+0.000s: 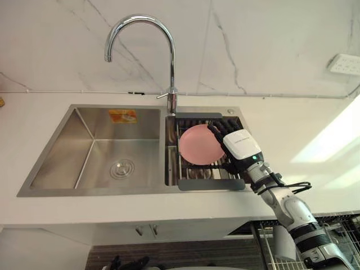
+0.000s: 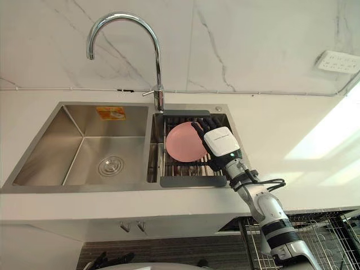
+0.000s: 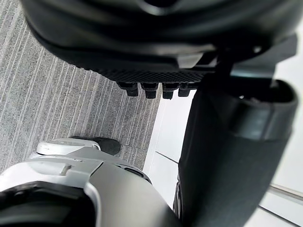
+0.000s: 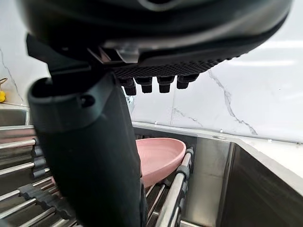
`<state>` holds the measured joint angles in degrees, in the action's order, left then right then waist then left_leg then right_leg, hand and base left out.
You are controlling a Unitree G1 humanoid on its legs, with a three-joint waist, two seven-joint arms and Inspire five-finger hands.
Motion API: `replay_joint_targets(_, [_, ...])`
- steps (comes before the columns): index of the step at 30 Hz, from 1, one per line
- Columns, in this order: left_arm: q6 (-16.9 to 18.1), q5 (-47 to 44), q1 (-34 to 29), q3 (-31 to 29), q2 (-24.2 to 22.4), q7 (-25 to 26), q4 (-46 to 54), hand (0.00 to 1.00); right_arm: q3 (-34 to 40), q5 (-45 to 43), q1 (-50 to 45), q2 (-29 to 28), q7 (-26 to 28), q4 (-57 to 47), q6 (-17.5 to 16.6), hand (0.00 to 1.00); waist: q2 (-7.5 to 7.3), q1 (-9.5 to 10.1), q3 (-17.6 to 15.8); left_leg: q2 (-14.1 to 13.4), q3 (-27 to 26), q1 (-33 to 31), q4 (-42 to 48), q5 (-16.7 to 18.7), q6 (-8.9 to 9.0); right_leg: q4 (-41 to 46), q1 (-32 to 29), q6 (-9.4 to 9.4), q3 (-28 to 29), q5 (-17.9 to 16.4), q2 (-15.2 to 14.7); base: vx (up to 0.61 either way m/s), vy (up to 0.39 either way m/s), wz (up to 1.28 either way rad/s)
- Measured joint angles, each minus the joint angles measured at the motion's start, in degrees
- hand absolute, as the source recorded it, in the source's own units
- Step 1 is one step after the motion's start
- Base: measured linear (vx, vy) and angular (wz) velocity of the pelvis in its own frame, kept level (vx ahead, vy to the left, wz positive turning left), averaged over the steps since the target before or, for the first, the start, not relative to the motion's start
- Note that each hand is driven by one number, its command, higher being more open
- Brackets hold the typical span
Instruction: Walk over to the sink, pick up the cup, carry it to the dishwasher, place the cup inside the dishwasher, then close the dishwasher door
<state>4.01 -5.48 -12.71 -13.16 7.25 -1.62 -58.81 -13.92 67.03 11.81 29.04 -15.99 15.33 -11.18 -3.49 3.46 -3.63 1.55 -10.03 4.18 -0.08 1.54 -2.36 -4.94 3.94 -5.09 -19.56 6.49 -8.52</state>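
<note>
A shallow pink dish [image 1: 199, 144] lies on a dark roll-up rack [image 1: 211, 184] over the sink's right basin; I see no cup. My right hand [image 1: 242, 145] reaches in from the lower right and hovers at the dish's right edge, its dark fingers [image 1: 216, 133] straight over the rim. In the right wrist view the dish [image 4: 158, 158] sits past the thumb [image 4: 90, 156], apart from it, with nothing held. My left hand [image 3: 156, 61] hangs open at my side above grey carpet.
The steel left basin [image 1: 101, 152] holds only its drain. A tall curved faucet [image 1: 169, 56] rises behind the rack. White counter [image 1: 298, 129] runs all round the sink. A wire dishwasher basket [image 1: 337, 236] shows below the counter at lower right. A wall socket [image 1: 344, 63] sits on the marble wall.
</note>
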Motion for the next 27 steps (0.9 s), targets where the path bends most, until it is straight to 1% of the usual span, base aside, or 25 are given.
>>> replay_joint_targets(4, [-0.01,0.0,0.02,0.07,0.0,0.01,0.08,1.0,-1.49,0.22,0.4,-0.13,-0.65,2.16,0.37,1.0,0.01,0.27,-0.01,0.2,0.63,0.0,-0.69,-0.58,-0.07,0.0,-0.01,0.0,-0.59,0.0,-0.12,-0.03,0.0,0.09])
replay_joint_targets(5, [-0.02,0.0,0.02,0.08,0.01,0.05,0.1,1.0,-2.29,0.21,0.8,-0.15,-0.78,3.04,0.35,1.0,0.02,0.25,-0.01,0.33,1.18,0.01,-1.41,-1.18,-0.11,0.01,-0.04,0.0,-1.09,0.0,-0.19,-0.04,-0.004,0.16])
replay_joint_targets(11, [0.07,0.0,-0.06,0.08,0.0,0.18,0.23,1.0,-3.4,0.19,2.51,-0.48,-2.2,4.6,0.19,1.0,0.01,0.68,-0.01,0.4,1.57,0.04,-1.92,-1.68,-0.01,-0.01,-0.02,0.0,-1.38,0.0,-0.24,-0.04,0.0,0.05])
replay_joint_targets(12, [0.11,-0.01,-0.17,0.09,-0.01,0.26,0.29,1.0,-3.88,0.2,2.76,-0.62,-2.93,4.67,0.18,0.0,0.01,0.74,-0.01,0.39,1.61,0.05,-2.03,-1.73,0.01,-0.03,-0.03,0.0,-1.41,0.0,-0.24,-0.05,0.001,0.01])
replay_joint_targets(14, [0.24,0.01,-0.21,0.12,-0.01,0.42,0.38,1.0,-4.45,0.67,3.3,-0.78,-4.67,5.18,-0.35,0.0,0.02,0.75,-0.02,0.4,1.64,0.06,-2.13,-1.77,0.02,-0.03,-0.06,0.0,-1.42,0.0,-0.24,-0.02,0.001,0.0])
replay_joint_targets(19, [1.1,0.08,-0.5,0.22,-0.05,0.78,0.49,1.0,-4.45,2.92,3.73,-1.3,-9.4,7.06,0.0,0.0,0.07,1.1,-0.05,0.47,1.8,0.05,-2.34,-1.83,-0.05,-0.02,-0.05,-0.01,-1.6,0.0,-0.28,0.0,0.0,0.0])
replay_joint_targets(20, [1.23,0.17,-0.55,0.23,-0.07,0.96,0.49,1.0,-4.45,2.94,3.74,-1.3,-9.9,7.17,0.15,0.0,0.08,1.14,-0.06,0.48,1.81,0.05,-2.37,-1.84,-0.06,-0.01,-0.04,-0.01,-1.61,0.0,-0.28,0.0,0.0,0.0])
replay_joint_targets(25, [2.26,1.03,-1.04,0.25,-0.07,1.61,0.81,1.0,-4.44,5.21,3.9,-1.3,-16.09,8.93,1.91,0.0,0.15,1.23,-0.13,0.63,2.06,0.01,-2.57,-1.91,-0.16,0.0,-0.03,-0.02,-1.88,0.0,-0.41,0.0,0.001,0.01])
replay_joint_targets(27, [2.53,1.04,-1.16,0.29,-0.07,1.64,0.81,1.0,-4.45,5.23,3.91,-1.29,-17.13,8.93,1.97,0.0,0.15,1.23,-0.14,0.65,2.15,0.01,-2.58,-1.93,-0.19,0.01,-0.03,-0.02,-1.97,-0.01,-0.44,0.0,0.0,0.0])
